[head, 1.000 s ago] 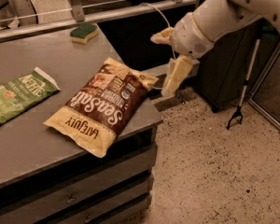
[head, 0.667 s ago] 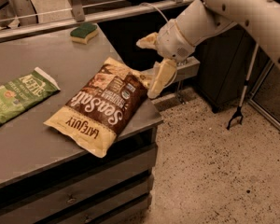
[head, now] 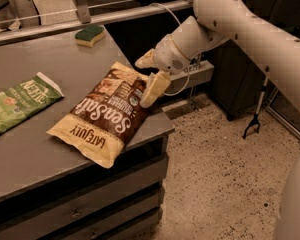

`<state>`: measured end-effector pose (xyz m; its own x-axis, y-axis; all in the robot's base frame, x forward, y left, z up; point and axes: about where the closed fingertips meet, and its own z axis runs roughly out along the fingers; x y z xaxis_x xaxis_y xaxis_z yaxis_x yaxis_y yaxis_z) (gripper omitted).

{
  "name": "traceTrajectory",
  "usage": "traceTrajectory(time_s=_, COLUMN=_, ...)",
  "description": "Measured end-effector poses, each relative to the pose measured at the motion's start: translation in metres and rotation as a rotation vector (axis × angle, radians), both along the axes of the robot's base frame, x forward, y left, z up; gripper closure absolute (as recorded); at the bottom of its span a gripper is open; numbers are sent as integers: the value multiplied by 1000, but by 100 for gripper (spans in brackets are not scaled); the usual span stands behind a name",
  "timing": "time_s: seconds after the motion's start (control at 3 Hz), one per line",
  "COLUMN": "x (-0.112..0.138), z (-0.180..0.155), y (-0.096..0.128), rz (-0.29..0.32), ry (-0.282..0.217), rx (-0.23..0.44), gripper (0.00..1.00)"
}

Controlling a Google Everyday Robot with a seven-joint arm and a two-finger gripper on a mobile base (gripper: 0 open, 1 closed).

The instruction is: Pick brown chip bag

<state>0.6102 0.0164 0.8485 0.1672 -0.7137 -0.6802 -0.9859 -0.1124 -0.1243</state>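
Since the brown chip bag (head: 102, 116) looks light, crinkly, slippery and crushable, its flat cream end seam seems the best hold. Camera view: it lies at the right edge of the counter (head: 40, 169), one corner overhanging; the gripper (head: 150, 75) sits at its far end, fingers (head: 155, 89) spread. The green chip bag (head: 20, 101) and sponge (head: 89, 34) lie well apart, blocking nothing

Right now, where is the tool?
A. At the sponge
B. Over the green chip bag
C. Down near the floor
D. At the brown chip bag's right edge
D: the tool is open at the right edge of the brown chip bag, near the table's right side. The green chip bag and the sponge lie well away from it.
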Motion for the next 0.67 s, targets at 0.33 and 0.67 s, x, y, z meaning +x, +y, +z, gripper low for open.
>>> traceTrajectory(time_s=0.33, x=3, z=-3, y=4, rz=-25, ry=55, rx=-1, gripper=41)
traceTrajectory(time_s=0.67, x=2, z=3, y=1, rz=-57, ry=106, rx=0, gripper=64)
